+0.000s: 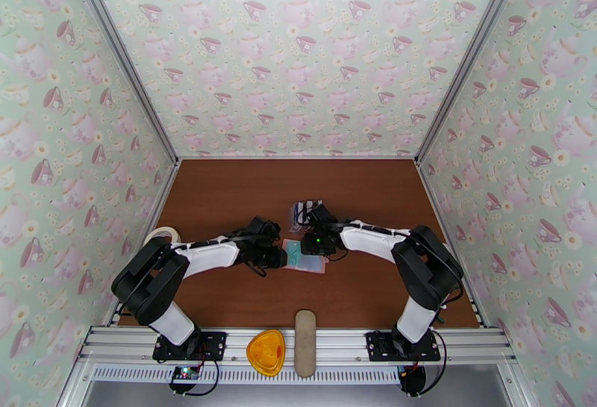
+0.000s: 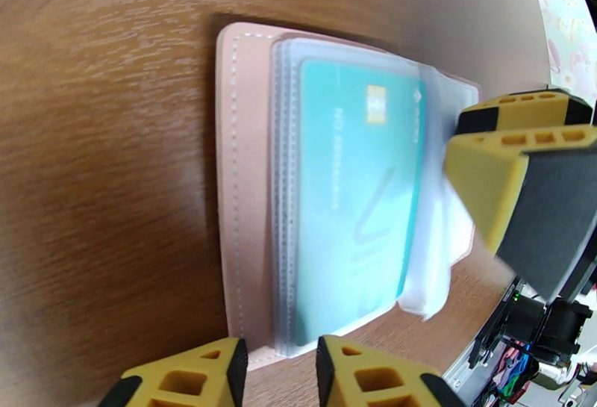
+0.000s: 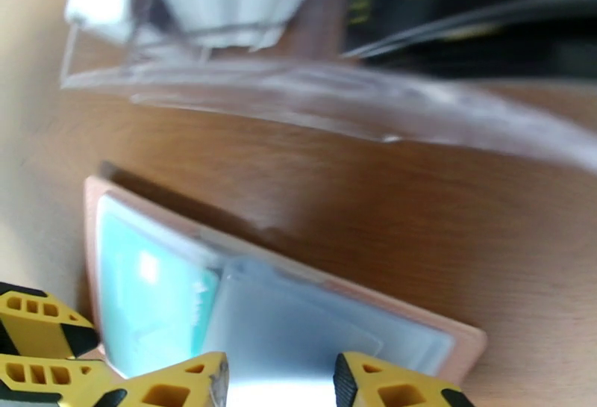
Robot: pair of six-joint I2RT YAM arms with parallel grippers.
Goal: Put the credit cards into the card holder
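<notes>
Teal card [image 2: 351,199] sleeved in pink card holder [image 2: 242,177]; other credit cards [image 1: 302,208] wait in clear rack [image 3: 298,95]. Left gripper [image 2: 280,375] parted, empty; right gripper [image 3: 280,382] at sleeve [image 3: 298,319], grip unclear.

Pink card holder [image 3: 298,319] lying open, teal card [image 3: 149,304] inside, clear rack [image 3: 298,95] behind, right gripper [image 3: 282,386] parted

The card holder [image 2: 242,177] is pale pink with white stitching, its sleeves [image 2: 436,266] cloudy and translucent over a teal card [image 2: 358,199] bearing a gold chip. The table [image 1: 224,199] is reddish-brown wood grain, the walls [image 1: 298,50] pale green, patterned with pink teapots and teacups. At the lower middle of the top view lie an orange-yellow piece [image 1: 266,352] and a beige case [image 1: 304,342]; the left gripper [image 2: 280,371] is yellow and black
</notes>
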